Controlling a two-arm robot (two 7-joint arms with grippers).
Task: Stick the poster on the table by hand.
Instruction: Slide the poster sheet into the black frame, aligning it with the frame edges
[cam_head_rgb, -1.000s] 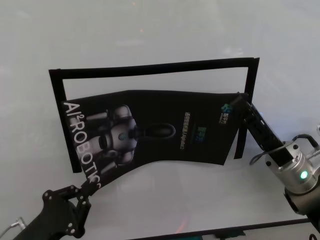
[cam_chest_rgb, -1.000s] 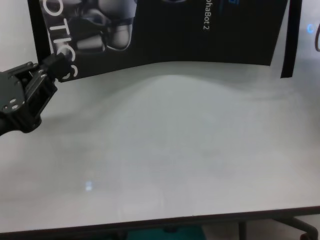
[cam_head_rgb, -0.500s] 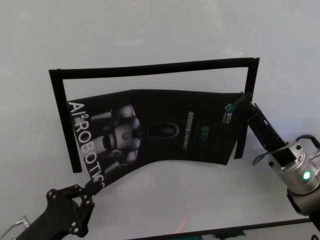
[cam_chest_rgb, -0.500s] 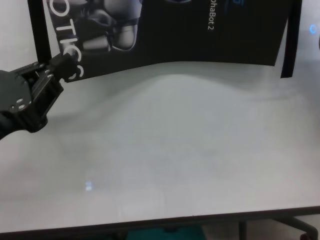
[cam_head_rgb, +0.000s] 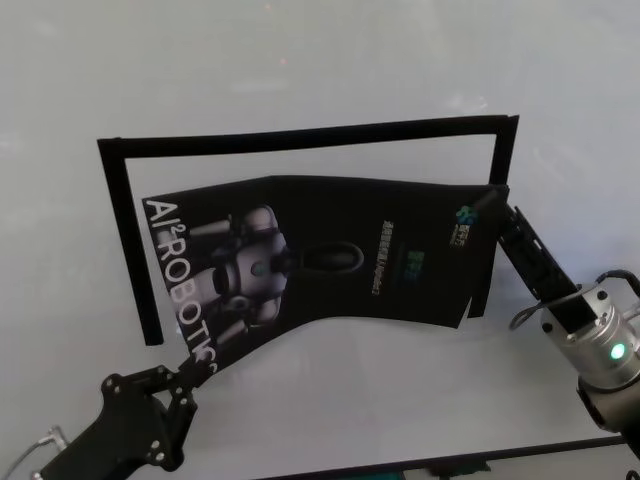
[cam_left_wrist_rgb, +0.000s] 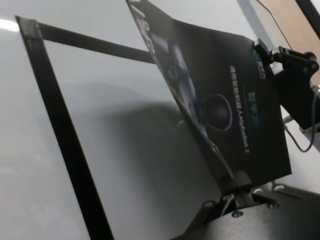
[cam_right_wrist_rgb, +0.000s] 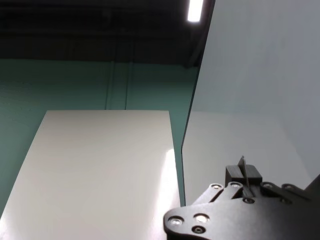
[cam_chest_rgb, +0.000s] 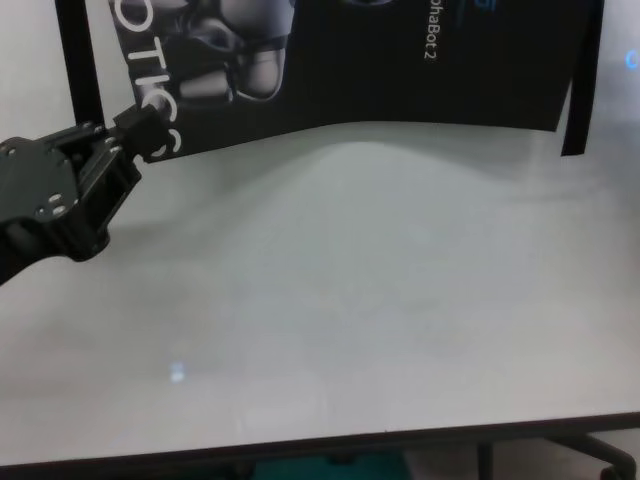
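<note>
White table filling the head view, with a black tape frame marked across its middle.

Both arms are carrying the poster lifted and bowed over that frame: the left gripper, lower left, is pinching the corner by the lettering, and the right gripper, at right, is clamping the opposite edge. Uneven lowering could be creasing the sagging sheet or landing it crooked, outside the tape.

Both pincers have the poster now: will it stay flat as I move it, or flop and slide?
Probably floppy: the poster, pinched by the left pincer and right pincer at opposite corners, bows between them in the chest view. Its glossy face suggests it may slip in a light grip. Likely very light, so it should follow both arms easily over the table.
</note>
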